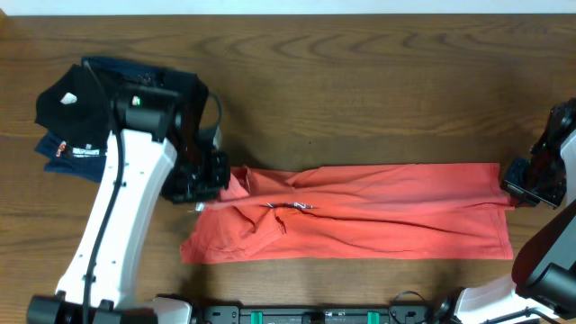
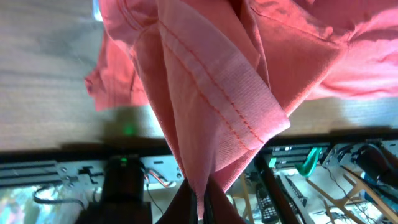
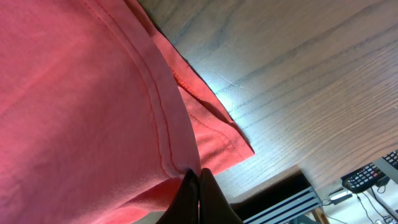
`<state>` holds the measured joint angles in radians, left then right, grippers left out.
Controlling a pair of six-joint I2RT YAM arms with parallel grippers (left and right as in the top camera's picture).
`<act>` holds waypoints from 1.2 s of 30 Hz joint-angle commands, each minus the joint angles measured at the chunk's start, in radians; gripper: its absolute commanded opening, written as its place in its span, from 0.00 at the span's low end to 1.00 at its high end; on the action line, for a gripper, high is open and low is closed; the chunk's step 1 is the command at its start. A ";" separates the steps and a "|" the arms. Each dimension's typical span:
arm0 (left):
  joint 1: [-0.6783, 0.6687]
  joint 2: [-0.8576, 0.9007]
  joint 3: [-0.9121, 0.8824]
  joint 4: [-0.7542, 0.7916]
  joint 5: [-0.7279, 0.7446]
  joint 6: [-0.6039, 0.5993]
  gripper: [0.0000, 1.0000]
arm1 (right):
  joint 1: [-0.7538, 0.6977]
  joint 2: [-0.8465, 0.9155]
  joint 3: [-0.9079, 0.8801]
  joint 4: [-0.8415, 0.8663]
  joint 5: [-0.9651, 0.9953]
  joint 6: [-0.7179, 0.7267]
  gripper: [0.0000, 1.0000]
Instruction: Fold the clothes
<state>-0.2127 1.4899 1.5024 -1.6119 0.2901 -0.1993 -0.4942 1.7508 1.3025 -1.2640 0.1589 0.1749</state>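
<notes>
The coral T-shirt (image 1: 360, 211) lies stretched across the table in a long band, folded lengthwise, with part of its grey-white print showing near the left. My left gripper (image 1: 209, 183) is shut on the shirt's left end; in the left wrist view the fabric (image 2: 211, 93) hangs pinched between the fingers (image 2: 200, 205). My right gripper (image 1: 515, 187) is shut on the shirt's right edge; in the right wrist view the stitched hem (image 3: 155, 124) runs into the closed fingers (image 3: 198, 180).
A folded black garment with white logo (image 1: 76, 103) lies on a folded navy garment (image 1: 63, 153) at the far left. The table's front edge with a rail (image 1: 315, 315) runs close below the shirt.
</notes>
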 commanded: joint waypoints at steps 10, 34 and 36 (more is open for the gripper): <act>-0.107 -0.127 -0.183 -0.078 0.065 -0.092 0.06 | -0.005 -0.019 0.010 -0.002 0.024 0.012 0.01; -0.159 -0.210 -0.190 -0.007 -0.047 -0.210 0.06 | -0.011 -0.019 0.010 -0.163 0.080 0.016 0.01; -0.159 -0.210 -0.190 -0.014 -0.060 -0.210 0.06 | -0.017 -0.019 0.010 -0.161 0.081 0.016 0.01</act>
<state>-0.3695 1.2774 1.3178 -1.6085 0.2611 -0.3969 -0.4965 1.7508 1.3025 -1.4235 0.2005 0.1753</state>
